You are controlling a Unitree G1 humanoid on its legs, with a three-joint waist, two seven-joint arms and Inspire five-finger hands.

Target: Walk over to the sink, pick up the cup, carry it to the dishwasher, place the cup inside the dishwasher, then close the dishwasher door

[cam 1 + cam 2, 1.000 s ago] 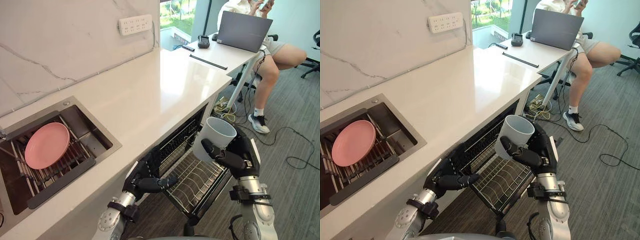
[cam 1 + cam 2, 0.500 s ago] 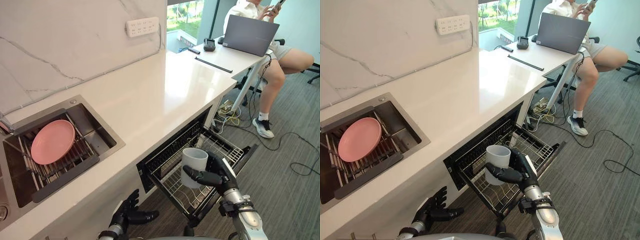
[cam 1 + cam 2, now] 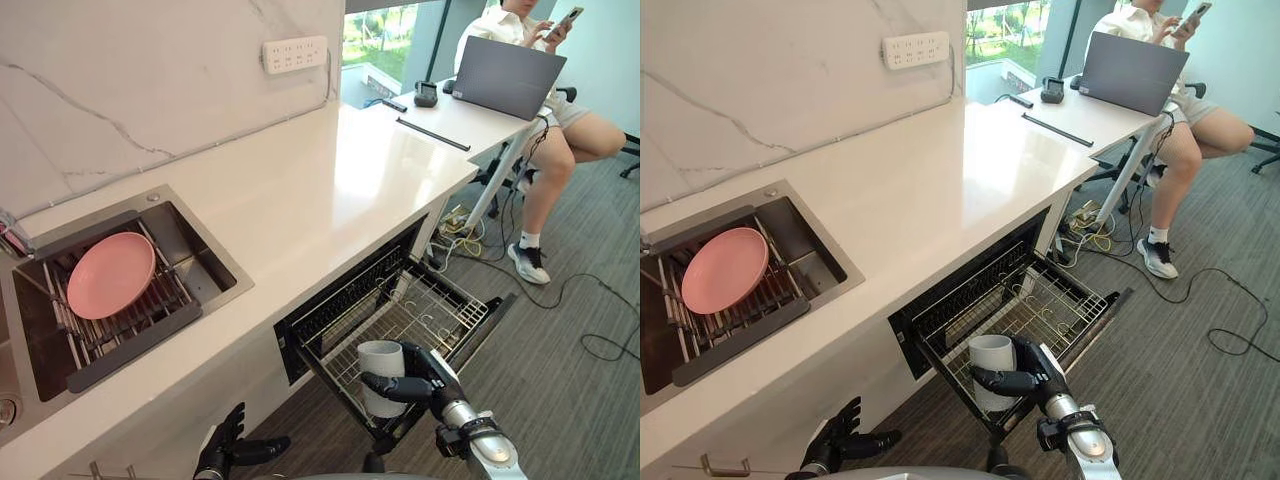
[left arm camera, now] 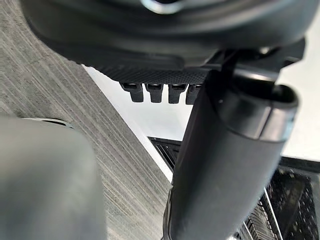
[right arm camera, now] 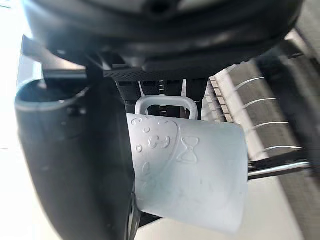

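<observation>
With the right hand (image 3: 425, 380) curled round the upright cup (image 3: 379, 362) at the near end of the dishwasher rack (image 3: 440, 312), best seat the cup steady between the wires before letting go, the left hand (image 3: 222, 452) hanging loose-fingered below the counter (image 3: 300, 200).

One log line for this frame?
step: place cup | right hand: shut on cup, upright at near corner of pulled-out dishwasher rack | left hand: open, idle, low

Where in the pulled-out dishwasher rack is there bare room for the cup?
The rack is bare of dishes from the cup to its far end. It is crowded only at the near corner, where the right hand grips the cup.
</observation>
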